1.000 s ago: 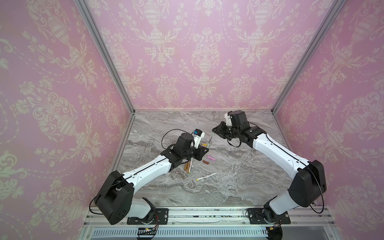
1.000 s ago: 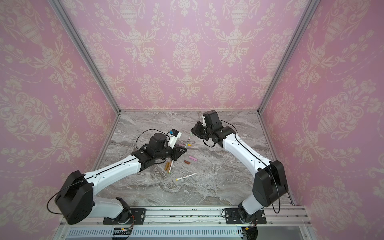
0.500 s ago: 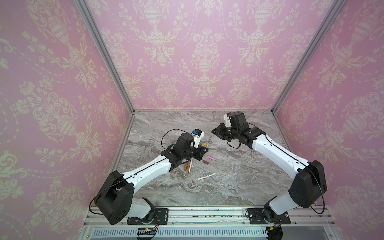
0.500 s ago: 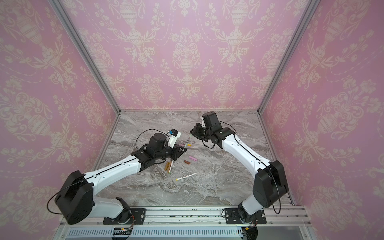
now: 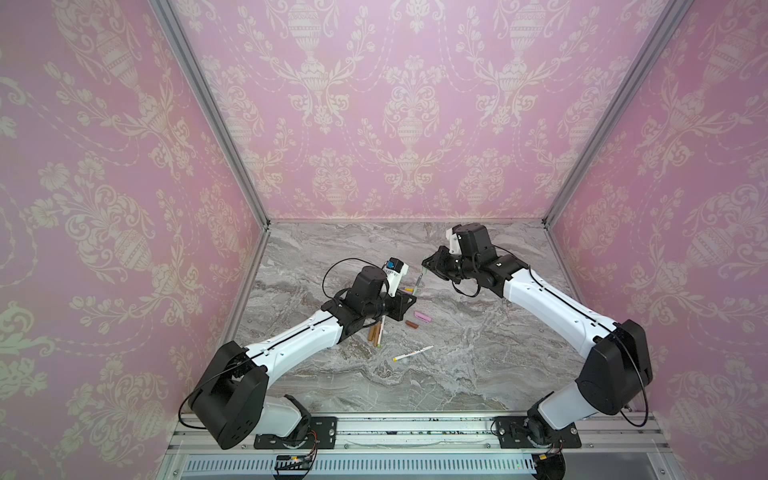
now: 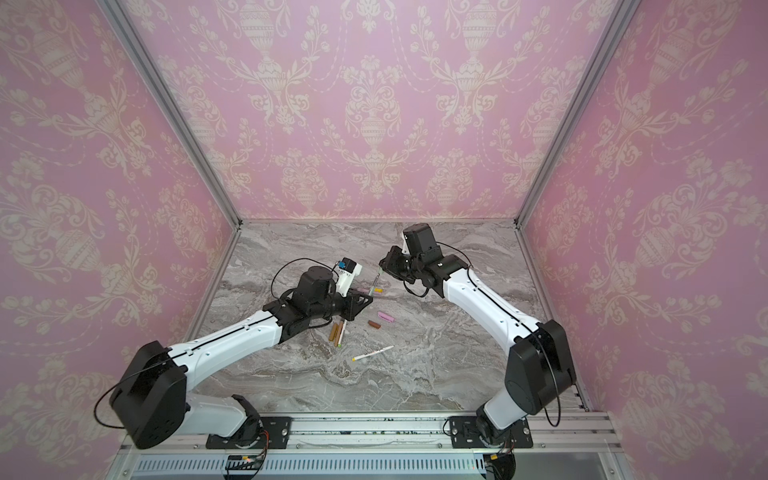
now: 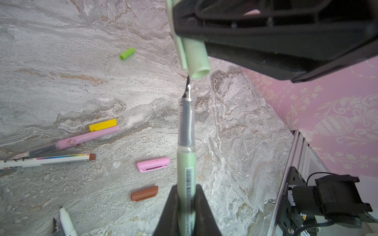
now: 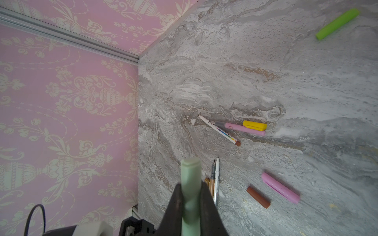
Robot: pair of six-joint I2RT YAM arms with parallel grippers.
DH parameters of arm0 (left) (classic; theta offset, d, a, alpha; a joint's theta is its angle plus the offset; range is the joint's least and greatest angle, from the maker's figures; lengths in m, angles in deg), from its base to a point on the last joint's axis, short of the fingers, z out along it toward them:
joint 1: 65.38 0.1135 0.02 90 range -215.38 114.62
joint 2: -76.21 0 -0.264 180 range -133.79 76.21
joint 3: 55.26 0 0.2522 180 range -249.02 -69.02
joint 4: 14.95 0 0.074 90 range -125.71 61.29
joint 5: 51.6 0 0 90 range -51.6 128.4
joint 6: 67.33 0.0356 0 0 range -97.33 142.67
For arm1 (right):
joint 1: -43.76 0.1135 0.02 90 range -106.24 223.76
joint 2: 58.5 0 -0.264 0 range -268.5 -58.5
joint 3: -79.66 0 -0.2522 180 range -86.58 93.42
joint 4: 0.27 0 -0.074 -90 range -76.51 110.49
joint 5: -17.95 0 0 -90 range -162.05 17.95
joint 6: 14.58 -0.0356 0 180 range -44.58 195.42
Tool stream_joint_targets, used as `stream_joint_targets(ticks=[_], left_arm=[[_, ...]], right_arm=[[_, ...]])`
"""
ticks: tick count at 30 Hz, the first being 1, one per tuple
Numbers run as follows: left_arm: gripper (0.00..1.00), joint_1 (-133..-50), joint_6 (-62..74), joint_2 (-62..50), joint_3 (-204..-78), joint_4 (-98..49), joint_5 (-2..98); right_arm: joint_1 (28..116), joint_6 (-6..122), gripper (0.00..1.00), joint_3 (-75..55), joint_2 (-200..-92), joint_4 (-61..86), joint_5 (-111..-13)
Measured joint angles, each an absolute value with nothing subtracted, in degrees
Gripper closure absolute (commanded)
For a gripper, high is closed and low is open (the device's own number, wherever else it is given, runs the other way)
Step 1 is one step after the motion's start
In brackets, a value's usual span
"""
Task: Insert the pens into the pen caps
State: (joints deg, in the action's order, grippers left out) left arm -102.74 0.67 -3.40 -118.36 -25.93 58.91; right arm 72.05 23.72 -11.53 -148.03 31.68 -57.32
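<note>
The sage green pen aims its bare nib at the open mouth of the pale sage cap, tip right at the rim's edge, above the middle of the marble bench and a little toward its back edge. The left gripper is clamped on the pen's barrel, and the right gripper is clenched round the cap. The left arm lies low and outstretched from its base at the front edge. The right arm rises from its own base there, its forearm slanting inward and its wrist turned to face the other. On the bench beneath, a pink cap and a brown cap lie near each other. A pink pen touches a yellow cap, with a brown-ended white pen just beside. A bright green cap sits well apart. A tan pen and a white pen lie together under the left wrist. A yellow-ended white pen rests alone, nearer the front edge.
</note>
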Motion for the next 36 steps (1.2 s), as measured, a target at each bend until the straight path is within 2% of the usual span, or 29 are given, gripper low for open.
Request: stream_joint_targets(ticks=[36], left_arm=[[1.0, -102.7, 0.7, -3.4, -118.4, -25.3, 58.8]], right_arm=[[72.8, 23.7, 0.98, -10.0, -149.7, 30.8, -59.4]])
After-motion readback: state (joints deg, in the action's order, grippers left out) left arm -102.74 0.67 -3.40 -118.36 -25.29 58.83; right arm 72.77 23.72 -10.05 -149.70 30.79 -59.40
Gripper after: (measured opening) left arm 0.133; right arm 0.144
